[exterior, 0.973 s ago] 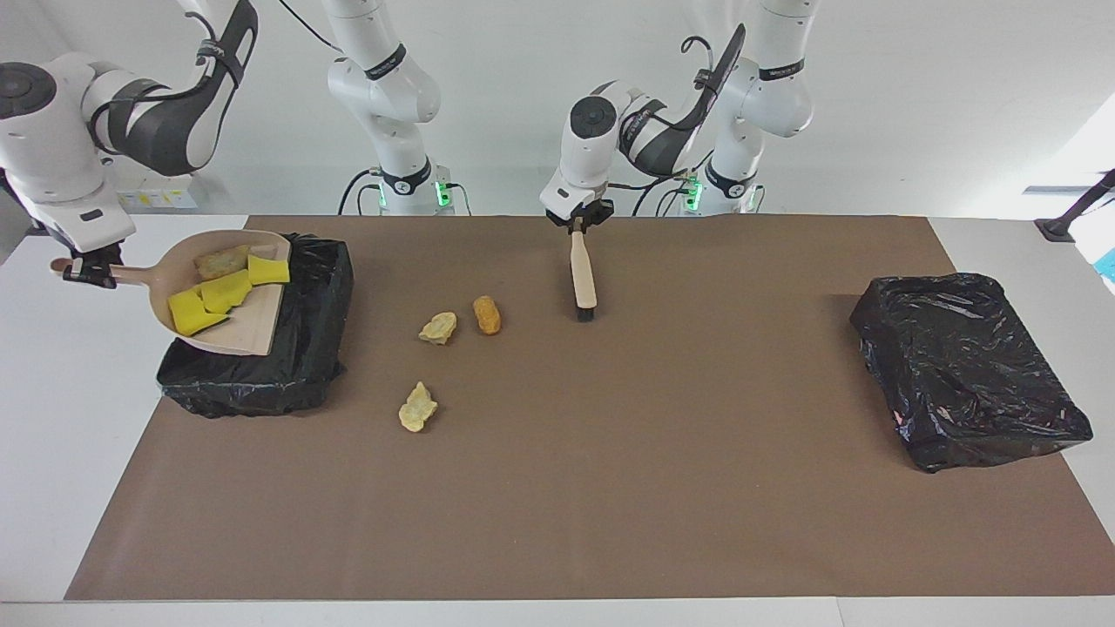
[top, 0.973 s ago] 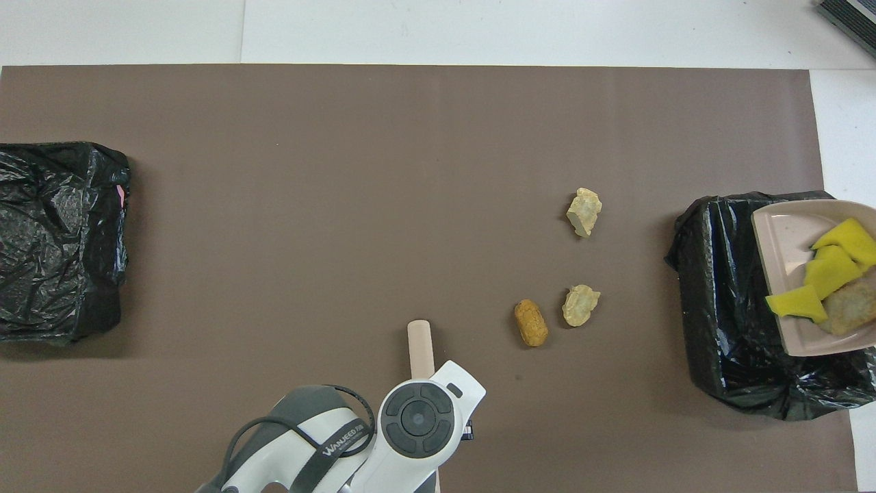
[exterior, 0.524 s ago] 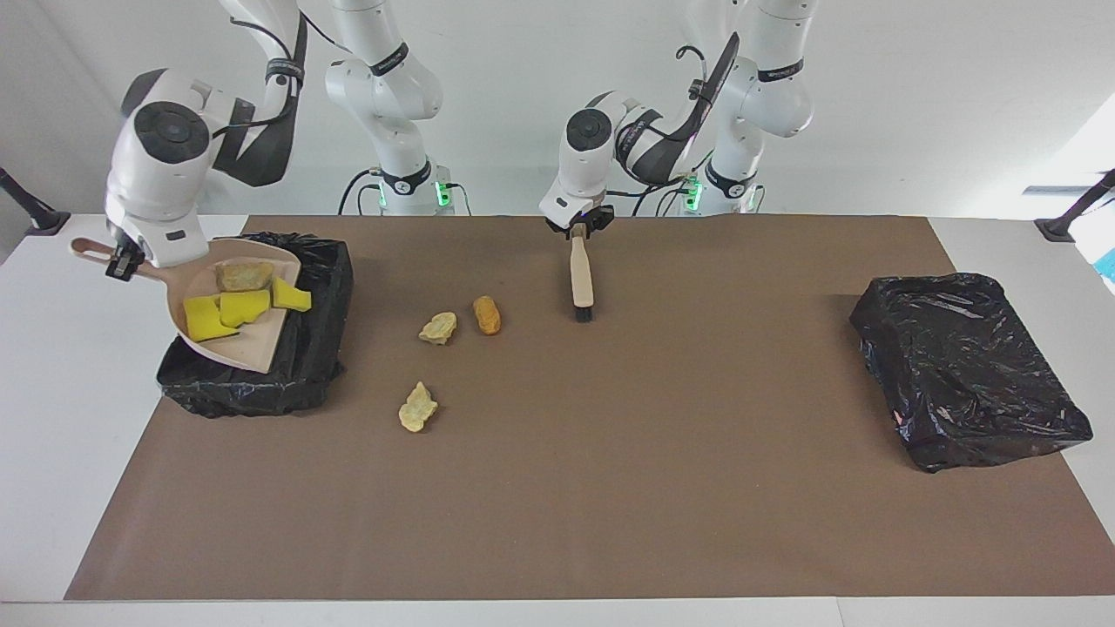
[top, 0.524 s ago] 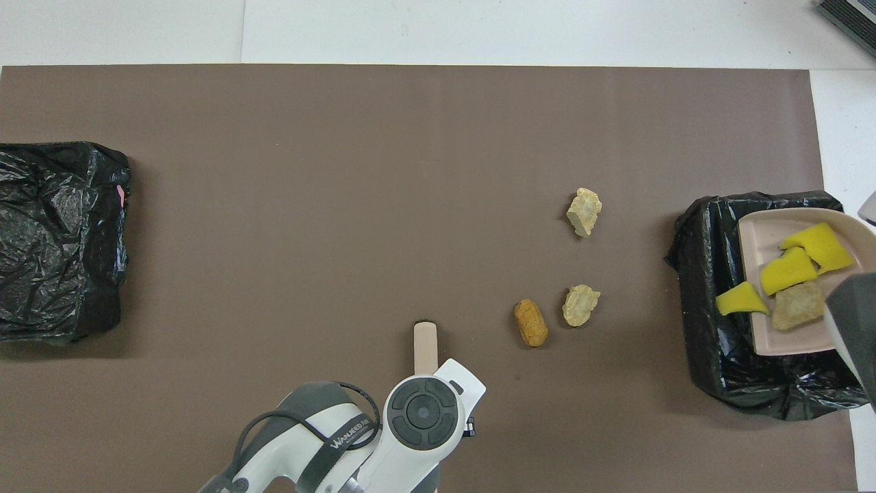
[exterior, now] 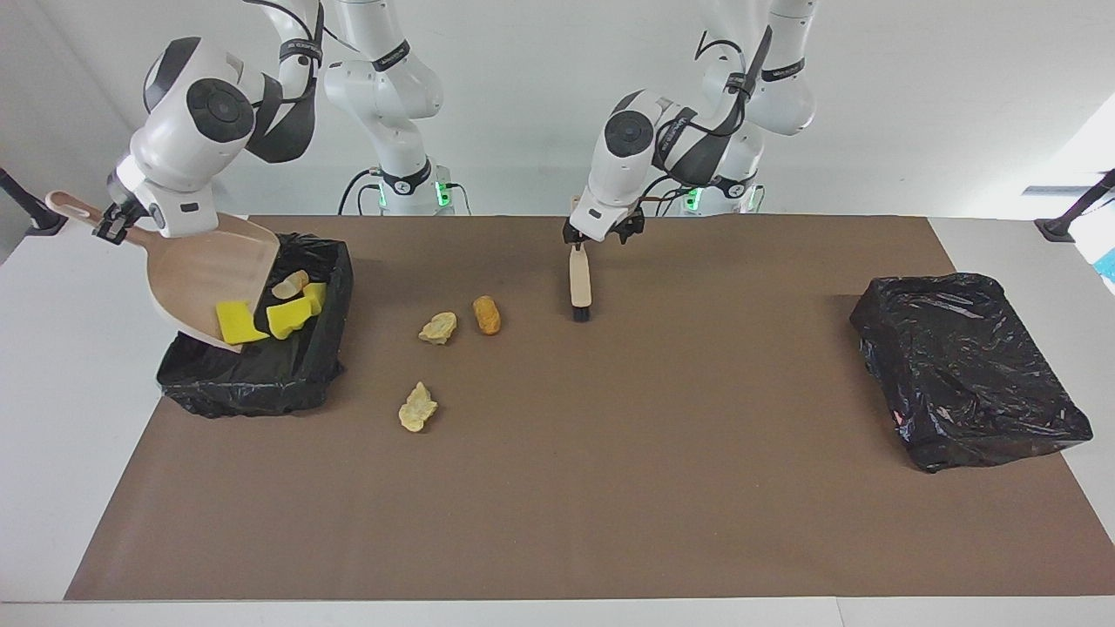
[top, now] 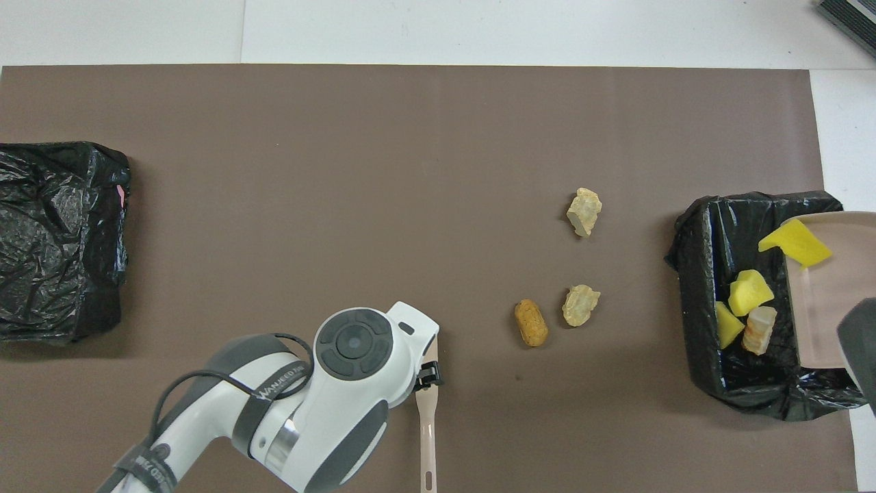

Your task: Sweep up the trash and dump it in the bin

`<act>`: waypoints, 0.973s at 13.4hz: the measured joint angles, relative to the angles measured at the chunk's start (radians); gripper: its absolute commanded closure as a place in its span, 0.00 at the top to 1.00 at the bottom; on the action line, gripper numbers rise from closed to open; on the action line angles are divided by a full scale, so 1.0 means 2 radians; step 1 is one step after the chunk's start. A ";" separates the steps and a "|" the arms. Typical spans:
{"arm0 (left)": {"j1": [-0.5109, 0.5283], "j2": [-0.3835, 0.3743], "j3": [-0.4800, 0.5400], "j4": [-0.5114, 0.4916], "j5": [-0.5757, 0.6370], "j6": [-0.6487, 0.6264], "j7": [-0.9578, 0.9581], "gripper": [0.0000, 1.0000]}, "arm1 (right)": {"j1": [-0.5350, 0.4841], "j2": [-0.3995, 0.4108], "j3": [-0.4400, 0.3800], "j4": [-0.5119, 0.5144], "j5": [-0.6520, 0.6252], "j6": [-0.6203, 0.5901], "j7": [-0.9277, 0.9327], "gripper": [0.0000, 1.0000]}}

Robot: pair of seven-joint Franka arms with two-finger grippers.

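- The dustpan (exterior: 205, 279), level over the bin (exterior: 261, 370) a second ago, is now tipped steeply, its mouth down over the bin at the right arm's end of the counter (exterior: 557, 522).
- The right hand (exterior: 111, 228) has risen and stays clamped on the dustpan's handle.
- The yellow lumps (exterior: 287, 318) and one pale lump (exterior: 289, 283) have slid out: one yellow piece sits at the pan's lip, the rest lie in the bin, just below the lip.
- The left hand (exterior: 601, 233) has let go of the brush (exterior: 579, 283) and lifted; its fingers stand wide just above where the handle meets the head. The brush lies flat on the brown mat (exterior: 610, 488).
- Two pale tan lumps (exterior: 437, 328) and the orange-brown lump (exterior: 486, 314) lie unmoved on the mat, between brush and bin, apart from both hands.
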 measured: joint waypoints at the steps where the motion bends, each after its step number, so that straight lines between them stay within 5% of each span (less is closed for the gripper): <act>1: 0.022 0.000 0.001 0.006 0.006 0.000 0.001 1.00 | -0.002 -0.008 0.000 0.000 -0.003 0.000 -0.005 0.00; 7: 0.175 0.002 0.002 0.015 0.049 0.002 0.099 1.00 | 0.001 -0.019 0.009 -0.001 -0.061 0.000 -0.014 0.00; 13: 0.337 0.003 0.004 0.018 0.064 0.003 0.355 1.00 | 0.005 -0.013 0.009 -0.002 0.073 0.009 -0.013 0.00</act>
